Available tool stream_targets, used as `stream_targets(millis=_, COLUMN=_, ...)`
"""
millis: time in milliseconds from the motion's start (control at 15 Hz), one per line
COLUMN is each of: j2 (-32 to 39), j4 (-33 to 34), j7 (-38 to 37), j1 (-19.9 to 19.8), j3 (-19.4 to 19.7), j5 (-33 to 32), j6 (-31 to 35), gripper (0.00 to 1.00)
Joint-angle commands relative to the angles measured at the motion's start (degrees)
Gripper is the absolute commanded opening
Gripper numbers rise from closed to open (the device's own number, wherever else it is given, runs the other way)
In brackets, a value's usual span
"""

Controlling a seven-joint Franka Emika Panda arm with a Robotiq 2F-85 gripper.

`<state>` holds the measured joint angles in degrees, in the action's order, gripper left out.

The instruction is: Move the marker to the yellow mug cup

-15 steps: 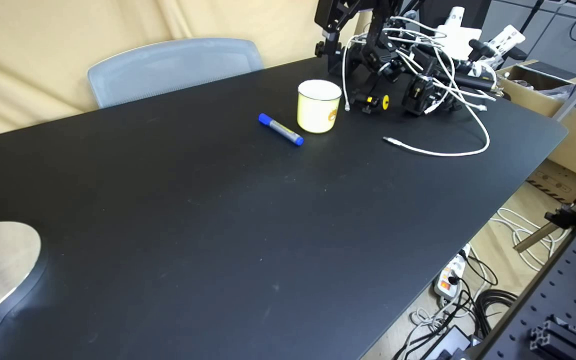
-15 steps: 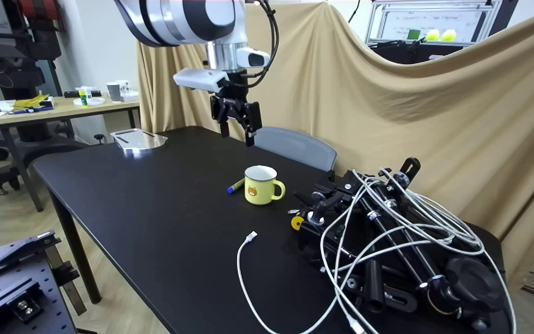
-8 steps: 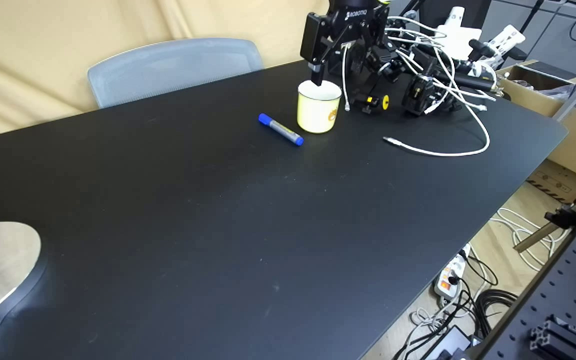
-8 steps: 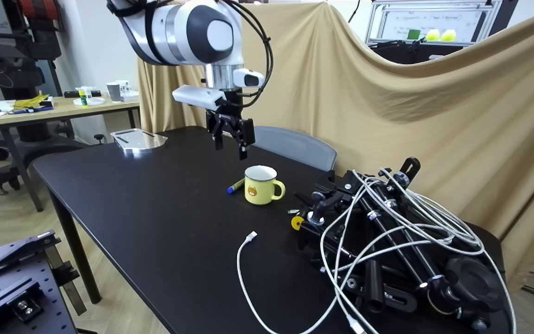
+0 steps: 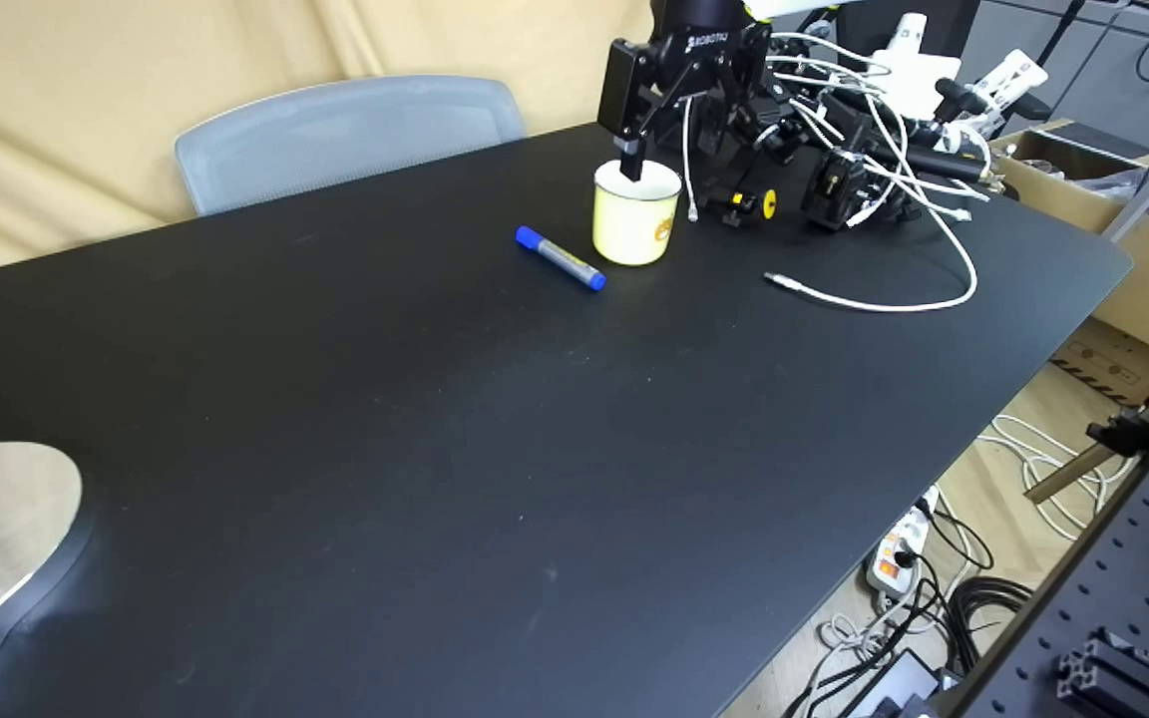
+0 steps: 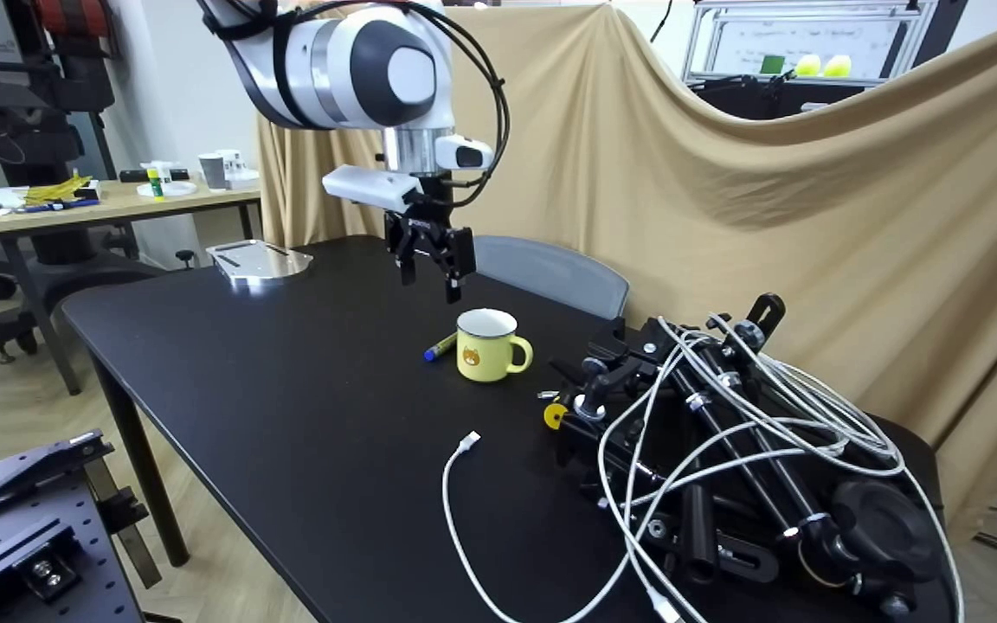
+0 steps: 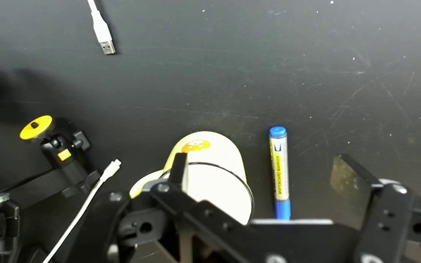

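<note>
Beige drapery (image 6: 723, 199) backs a black surface (image 5: 435, 449) where a blue whiteboard marker (image 7: 279, 168) lies just beside a small yellow mug (image 5: 631, 227), apart from it, on the side away from its handle (image 6: 528, 353). Higher than the mug and near it hangs the tool (image 6: 431, 282), fingers (image 7: 349, 186) spread and gripping nothing. By appearances the job is at the reaching stage: grasp, lift, carry and release at the mug are all left to do. Near the mug, on its handle side, sits a jumble of black stands and clamps (image 6: 742, 467) draped with white cables (image 7: 101, 29); a grey chair (image 6: 550, 268) stands behind the mug in an exterior view, and a metal plate (image 5: 6, 548) lies well apart from the mug. Likeliest obstacle is the mug itself: one finger overlaps it in the wrist view, so a straight descent might knock it.
</note>
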<state>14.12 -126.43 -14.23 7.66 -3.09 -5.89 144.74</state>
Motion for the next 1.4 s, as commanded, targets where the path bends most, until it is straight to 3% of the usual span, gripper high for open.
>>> stream_targets(millis=0, j2=2.8, j4=2.4, j7=2.1, j1=0.5, j3=-0.2, j5=-0.6, j6=-0.7, gripper=1.00)
stream_targets(millis=467, j2=13.5, j4=12.3, j7=6.9, j1=1.6, j3=-1.3, j5=0.5, j6=0.8, gripper=1.00)
stream_targets(millis=800, j2=18.9, j4=18.0, j7=3.7, j1=4.4, j3=0.0, j5=0.1, j6=0.7, gripper=1.00)
stream_targets(millis=1333, j2=21.6, j4=21.6, j7=-0.6, j1=10.3, j3=3.1, j5=-3.3, j6=0.3, gripper=1.00)
